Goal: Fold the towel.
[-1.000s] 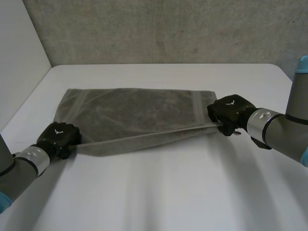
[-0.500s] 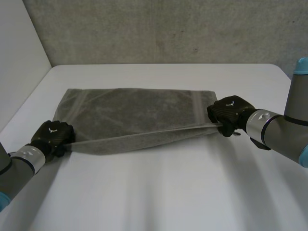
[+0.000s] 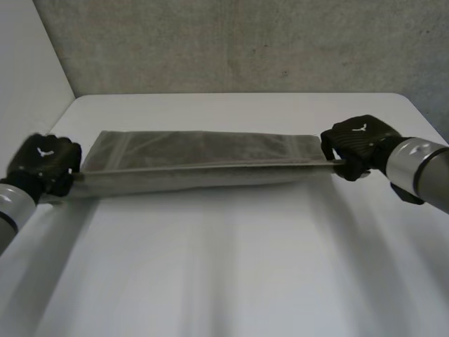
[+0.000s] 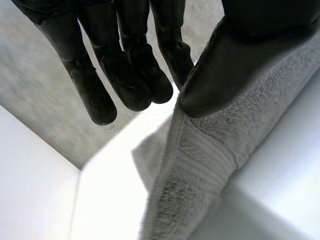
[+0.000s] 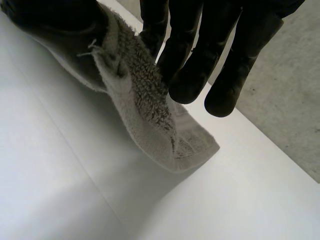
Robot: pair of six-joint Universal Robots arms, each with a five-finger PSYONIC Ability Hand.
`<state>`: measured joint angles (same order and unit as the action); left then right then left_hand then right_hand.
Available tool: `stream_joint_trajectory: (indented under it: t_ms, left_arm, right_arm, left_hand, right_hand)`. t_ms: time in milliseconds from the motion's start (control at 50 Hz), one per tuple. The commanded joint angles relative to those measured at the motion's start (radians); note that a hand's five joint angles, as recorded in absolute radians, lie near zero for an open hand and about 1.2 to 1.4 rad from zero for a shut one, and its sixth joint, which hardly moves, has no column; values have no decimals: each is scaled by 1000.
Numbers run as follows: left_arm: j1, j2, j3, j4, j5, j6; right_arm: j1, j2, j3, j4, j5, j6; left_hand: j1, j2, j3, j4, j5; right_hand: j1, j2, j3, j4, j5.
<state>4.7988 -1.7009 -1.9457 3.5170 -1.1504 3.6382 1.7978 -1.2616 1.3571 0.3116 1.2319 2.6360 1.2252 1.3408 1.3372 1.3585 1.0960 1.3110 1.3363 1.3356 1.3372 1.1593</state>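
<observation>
Pinching towel [image 3: 203, 151] corners, left robot hand [image 3: 45, 161] at 9 o'clock, right robot hand [image 3: 358, 140] at 3; holding first fold raised, not yet laid.

A white surface [image 3: 231, 267] with rounded far corners is seen, matte and softly lit, with pale streaks of reflected light across its near part. Behind its far edge a rough grey concrete wall [image 3: 245, 42] is set, mottled and marked with small pits. At the left a plain white panel [image 3: 28, 77] is stood upright beside the surface, and the concrete wall is met by it in a corner.
</observation>
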Motion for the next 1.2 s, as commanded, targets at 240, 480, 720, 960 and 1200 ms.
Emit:
stream_joint_trajectory:
  t_ms: [240,480,720,960,1200]
  left_arm:
    - [107,366,-150,-127,158,2]
    - [113,203,-56,-86,258,-4]
    - [-63,-281,327,-32,126,2]
    - [-148,-634,761,-113,54,-13]
    - [-180,-784,926,-128,28,-13]
  right_arm:
    - [-40,-302,281,77,-23,-217]
    - [-101,-195,183,89,-28,-312]
    - [-6,215,-131,3,56,-307]
    - [41,490,-458,-97,150,-300]
    - [49,720,-730,-109,192,-310]
  left_hand:
    - [171,56,59,38,126]
    - [171,56,59,38,126]
    - [171,56,59,38,126]
    - [171,56,59,38,126]
    - [171,56,59,38,126]
  right_hand:
    - [85,60,61,59,62]
    - [85,60,61,59,62]
    - [85,60,61,59,62]
    - [85,60,61,59,62]
    - [85,60,61,59,62]
